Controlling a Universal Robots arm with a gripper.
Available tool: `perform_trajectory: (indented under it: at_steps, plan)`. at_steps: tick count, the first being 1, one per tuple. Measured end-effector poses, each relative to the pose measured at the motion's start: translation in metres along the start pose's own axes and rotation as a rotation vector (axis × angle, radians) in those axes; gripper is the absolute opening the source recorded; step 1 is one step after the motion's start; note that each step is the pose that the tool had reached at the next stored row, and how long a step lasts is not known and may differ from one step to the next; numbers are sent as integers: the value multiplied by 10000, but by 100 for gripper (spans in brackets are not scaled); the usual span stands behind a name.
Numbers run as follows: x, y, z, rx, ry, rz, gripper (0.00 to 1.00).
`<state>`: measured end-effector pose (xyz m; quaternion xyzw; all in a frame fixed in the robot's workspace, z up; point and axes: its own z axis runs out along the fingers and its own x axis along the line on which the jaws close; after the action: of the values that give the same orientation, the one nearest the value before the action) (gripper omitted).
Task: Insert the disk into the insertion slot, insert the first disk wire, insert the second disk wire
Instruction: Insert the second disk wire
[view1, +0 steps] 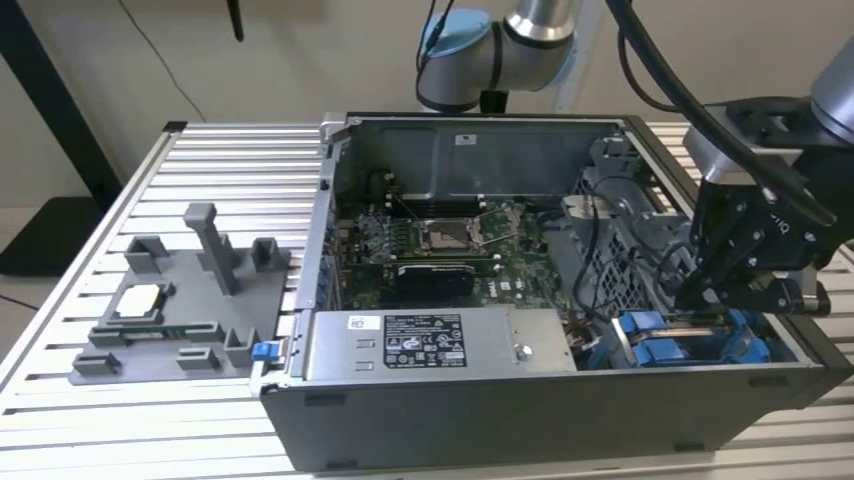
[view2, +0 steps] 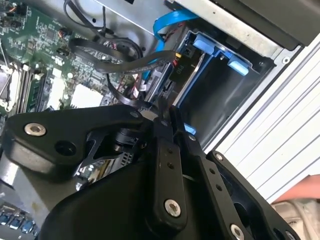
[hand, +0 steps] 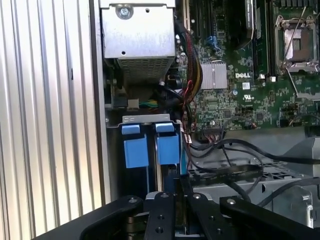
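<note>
Here, pincer (view1: 703, 300) over the insertion slot (view1: 687, 340), fingers (view2: 167, 150) seemingly together on a dark wire (view2: 120, 97).

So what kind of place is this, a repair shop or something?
More likely a robotics test bench than a repair shop. An open computer case lies on a slatted aluminium table, a robot arm reaches into it, and grey plastic fixtures hold parts beside it.
</note>
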<state>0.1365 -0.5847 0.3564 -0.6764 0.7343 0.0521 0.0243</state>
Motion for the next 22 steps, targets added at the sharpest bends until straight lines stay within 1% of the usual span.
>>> perform_trajectory:
  at_steps: [5,6,12,15,16,18,22]
  plan:
    - [3,-2,35,329,-26,-47,0]
    - [4,-2,40,368,-30,-51,0]
    - [4,-2,40,371,-32,-52,0]
    - [5,-3,51,399,-34,-56,0]
    - [6,-2,55,424,-35,-57,0]
    - [7,-3,67,509,-41,-67,0]
    - [6,-4,88,709,-59,-91,0]
